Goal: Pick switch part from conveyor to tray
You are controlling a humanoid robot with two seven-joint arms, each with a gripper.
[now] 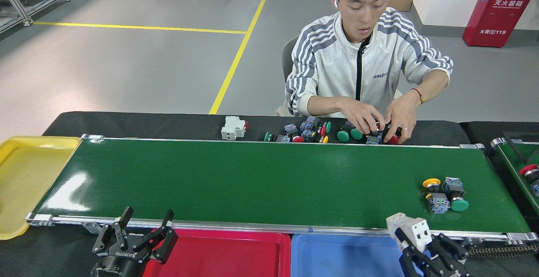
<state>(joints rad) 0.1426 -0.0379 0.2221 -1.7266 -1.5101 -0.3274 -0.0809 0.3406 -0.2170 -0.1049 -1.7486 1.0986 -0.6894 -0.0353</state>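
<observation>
right gripper (pixel 414 243): fingers clamped on white blocky switch part (pixel 409 229), at near rail of glossy dark-green conveyor belt (pixel 252 180), above blue plastic tray (pixel 341 256) | left gripper (pixel 141 230): fingers apart, at near rail beside red plastic tray (pixel 219 256) | yellow-capped and green-capped push buttons (pixel 444 193) on belt's right end

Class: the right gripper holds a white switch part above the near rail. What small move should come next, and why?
Probably a short carry inward and down, then release. The right gripper is shut on the white switch part, already off the conveyor, over the blue tray's right end.
</observation>
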